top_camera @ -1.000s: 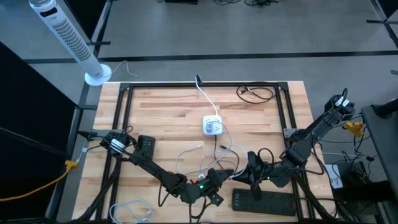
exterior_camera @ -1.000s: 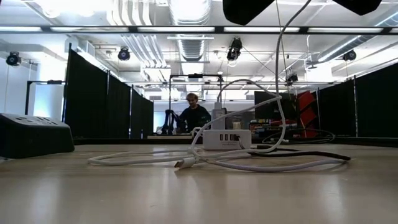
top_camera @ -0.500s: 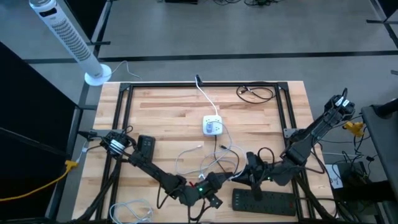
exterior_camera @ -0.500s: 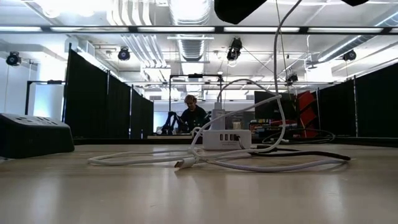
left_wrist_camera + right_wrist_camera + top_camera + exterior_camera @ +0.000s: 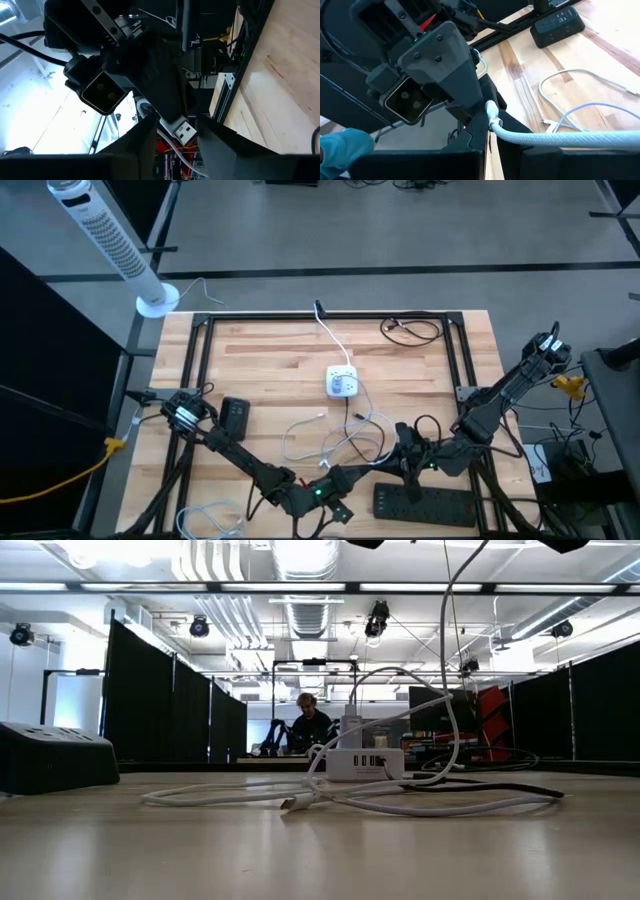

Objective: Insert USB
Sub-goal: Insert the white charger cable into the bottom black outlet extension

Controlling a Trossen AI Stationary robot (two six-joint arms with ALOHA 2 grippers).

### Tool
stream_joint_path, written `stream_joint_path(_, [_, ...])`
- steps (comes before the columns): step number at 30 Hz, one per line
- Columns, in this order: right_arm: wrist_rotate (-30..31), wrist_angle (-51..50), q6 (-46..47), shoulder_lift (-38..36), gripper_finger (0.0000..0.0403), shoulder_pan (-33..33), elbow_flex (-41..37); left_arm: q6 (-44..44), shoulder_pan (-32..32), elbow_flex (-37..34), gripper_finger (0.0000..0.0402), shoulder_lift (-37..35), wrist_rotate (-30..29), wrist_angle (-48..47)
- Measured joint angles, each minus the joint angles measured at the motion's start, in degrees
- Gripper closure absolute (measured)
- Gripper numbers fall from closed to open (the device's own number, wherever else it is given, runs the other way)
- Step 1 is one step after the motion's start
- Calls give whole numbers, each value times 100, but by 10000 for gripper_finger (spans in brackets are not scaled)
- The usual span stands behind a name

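A white USB cable (image 5: 560, 137) ends in a plug whose silver metal tip (image 5: 185, 131) shows in the left wrist view. My right gripper (image 5: 397, 463) is shut on that plug, raised above the table's near edge. My left gripper (image 5: 345, 480) faces it, open. Its fingers (image 5: 146, 146) stand on either side of the metal tip without touching it. The white USB hub (image 5: 342, 383) rests flat at mid-table, ports toward the near edge (image 5: 366, 762). The rest of the white cable lies in slack loops (image 5: 325, 442) on the wood. My right gripper pinches the plug body (image 5: 490, 114) between its two fingers, just ahead of the white strain relief. The metal tip (image 5: 185, 131) sticks out past the fingertips toward the left gripper. The plug is lifted clear, and the cable trails back past the wrist and hangs slack.
A black power strip (image 5: 425, 502) lies at the near edge under the right arm, and a black box (image 5: 235, 415) sits by the left arm. There are also a white cord bundle (image 5: 215, 520) near left and a black cable (image 5: 410, 330) far right. A person (image 5: 305, 725) sits beyond the table.
Both grippers have risen: their dark shapes at the top of the low view have slid up almost out of the picture. In the high view my left gripper has drawn slightly toward the near edge. The hub and the cable loops on the table have stayed put.
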Motion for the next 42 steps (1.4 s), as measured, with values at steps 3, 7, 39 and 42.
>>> stream_joint_path(3, [-18,-3,21,6,391,-9,0,41,0,0,298,0,-7,-4])
stream_joint_path(7, [-133,-11,74,6,391,-12,4,108,0,0,314,0,-3,-2])
stream_joint_path(39, [-538,-235,253,19,393,-12,0,475,-7,7,375,0,-388,-198])
stream_joint_path(42, [-538,-240,140,19,393,-12,-2,405,-7,7,375,0,-388,-263])
